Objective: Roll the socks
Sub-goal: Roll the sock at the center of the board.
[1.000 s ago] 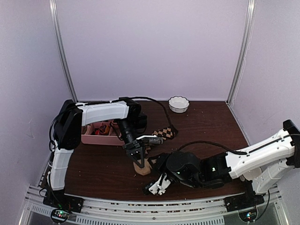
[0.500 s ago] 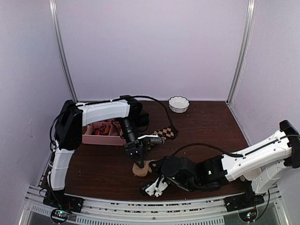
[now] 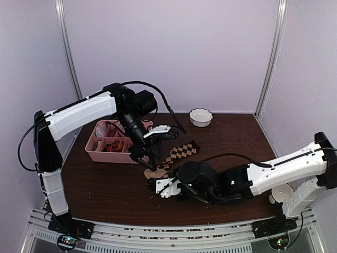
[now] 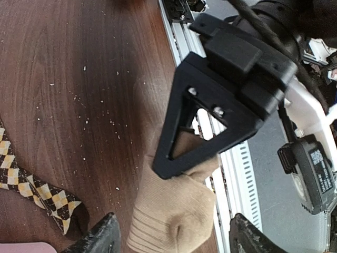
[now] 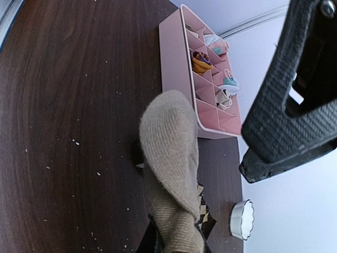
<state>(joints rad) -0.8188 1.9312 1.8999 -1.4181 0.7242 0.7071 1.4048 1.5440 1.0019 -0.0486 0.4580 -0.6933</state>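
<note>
A pink divided tray (image 3: 110, 156) sits on the left far part of the dark wood worktop (image 3: 105, 184). Its compartments hold small colourful bundles (image 5: 200, 62). A white bowl (image 3: 200, 117) with a fluted rim stands at the far edge, well apart from the tray. Pale specks (image 4: 87, 95) lie scattered over the worktop. A slotted metal rail (image 3: 210, 232) runs along the near edge. Lilac walls (image 3: 168, 52) close 3 sides, with 2 metal posts (image 3: 71, 58) at the back corners.

Tan sock (image 5: 168, 153) across dark table (image 5: 63, 105), pink divided tray (image 5: 176, 79) just beyond, small white bowl (image 5: 242, 219) lower right
</note>
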